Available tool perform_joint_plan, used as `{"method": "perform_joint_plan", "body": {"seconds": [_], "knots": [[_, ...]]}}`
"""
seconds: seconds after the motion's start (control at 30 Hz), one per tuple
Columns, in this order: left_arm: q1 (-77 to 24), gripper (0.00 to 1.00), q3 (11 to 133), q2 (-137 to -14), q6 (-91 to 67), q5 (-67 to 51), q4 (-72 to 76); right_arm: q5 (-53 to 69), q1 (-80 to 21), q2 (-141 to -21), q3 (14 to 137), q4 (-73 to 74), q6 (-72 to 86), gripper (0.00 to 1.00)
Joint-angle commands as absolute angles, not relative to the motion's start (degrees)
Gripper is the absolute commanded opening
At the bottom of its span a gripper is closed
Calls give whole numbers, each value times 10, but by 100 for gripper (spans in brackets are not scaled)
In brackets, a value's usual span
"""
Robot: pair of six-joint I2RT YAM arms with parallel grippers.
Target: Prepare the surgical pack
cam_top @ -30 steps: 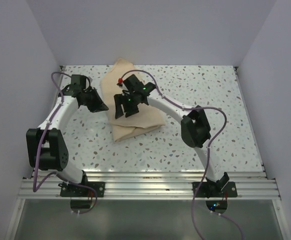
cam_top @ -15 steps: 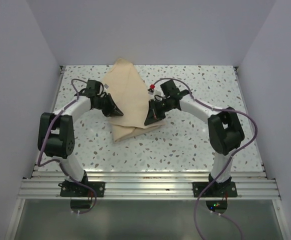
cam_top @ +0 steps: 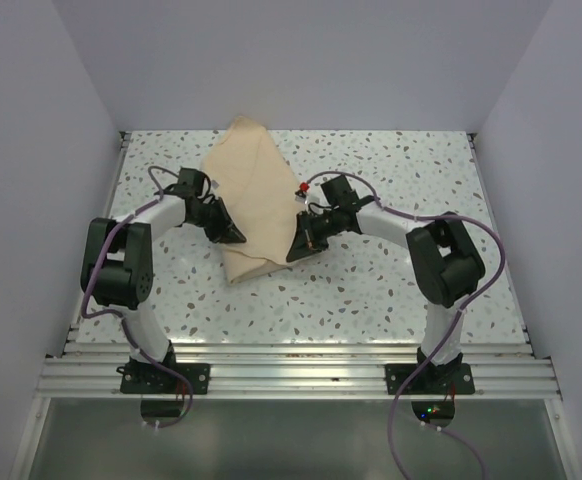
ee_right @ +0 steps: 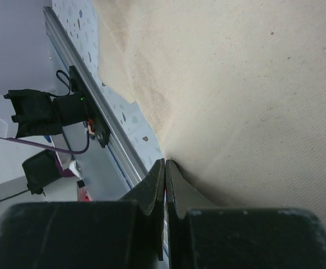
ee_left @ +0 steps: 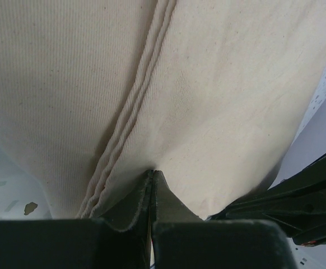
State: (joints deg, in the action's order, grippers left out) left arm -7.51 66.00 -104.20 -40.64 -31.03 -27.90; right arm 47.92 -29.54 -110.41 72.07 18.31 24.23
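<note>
The surgical pack's tan sheet [cam_top: 256, 190] lies folded on the speckled table, running from the back middle toward the centre. My left gripper [cam_top: 233, 237] sits at the sheet's left front edge, shut on the cloth. In the left wrist view the sheet [ee_left: 219, 84] fills the frame, and its folds run down to the left of the left gripper's tips [ee_left: 152, 172]. My right gripper [cam_top: 295, 250] is shut on the sheet's right front edge. In the right wrist view the sheet [ee_right: 252, 84] puckers at the right gripper's tips [ee_right: 165, 162]. Whatever lies under the sheet is hidden.
The speckled table [cam_top: 391, 290] is boxed in by pale walls on the left, back and right. An aluminium rail [cam_top: 291, 370] carrying both arm bases runs along the near edge. The two grippers are a short span apart, and the right gripper [ee_left: 308, 202] shows in the left wrist view.
Both arms swung from over the sheet down to its front edges. The right gripper closed on the right edge. That edge has drawn inward, so the sheet is narrower.
</note>
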Motion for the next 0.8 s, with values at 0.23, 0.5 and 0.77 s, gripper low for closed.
{"method": "perform_joint_plan", "body": {"seconds": [0.23, 0.5, 0.77], "knots": [[-70, 0, 691, -1049, -371, -279, -287, 452, -261, -1106, 680, 162, 270, 0], [-70, 0, 728, -1051, -366, -274, -305, 461, -246, -1085, 639, 140, 279, 0], [-70, 0, 757, -1045, -362, -268, -325, 425, -198, -1022, 710, 262, 229, 0]]}}
